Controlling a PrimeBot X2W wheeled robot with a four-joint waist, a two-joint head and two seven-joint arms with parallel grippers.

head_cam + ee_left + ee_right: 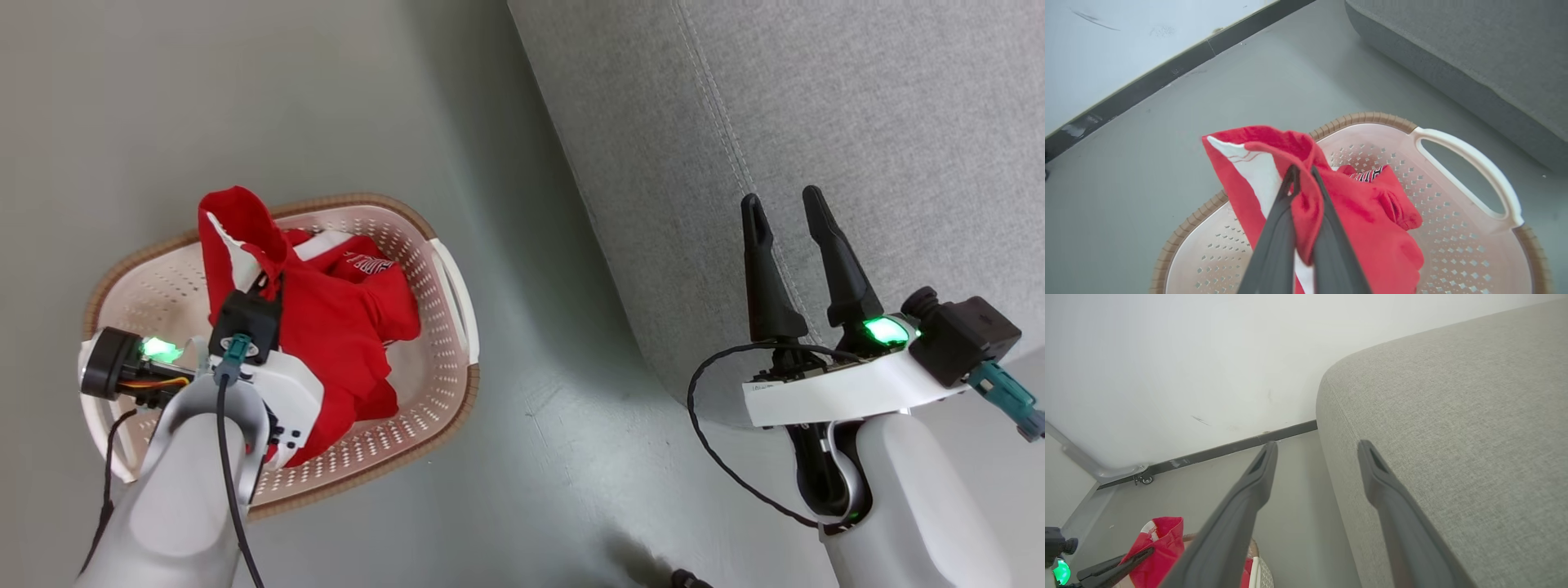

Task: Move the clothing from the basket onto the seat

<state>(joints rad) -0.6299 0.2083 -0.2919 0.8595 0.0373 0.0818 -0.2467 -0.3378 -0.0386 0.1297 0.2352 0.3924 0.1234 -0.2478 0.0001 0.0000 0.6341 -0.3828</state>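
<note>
The basket (pixel 163 286) stands on the grey floor at the left, cream with a brown rim. Red clothing (pixel 343 310) lies heaped in it. My left gripper (pixel 1302 173) is shut on a fold of a red garment with a white panel (pixel 1249 167), pulled up above the heap over the basket (pixel 1453 228). The seat (pixel 857 106), light grey fabric, takes up the upper right. My right gripper (pixel 782 204) hangs open and empty over the seat's left edge; in its own view the gripper (pixel 1318 447) straddles that edge of the seat (pixel 1453 416).
A strip of bare grey floor (pixel 539 408) separates basket and seat. A white wall with a dark baseboard (pixel 1229 447) runs behind. A metal frame with a caster (pixel 1143 478) stands at the far left wall. The basket's white handle (pixel 1478 167) faces the seat.
</note>
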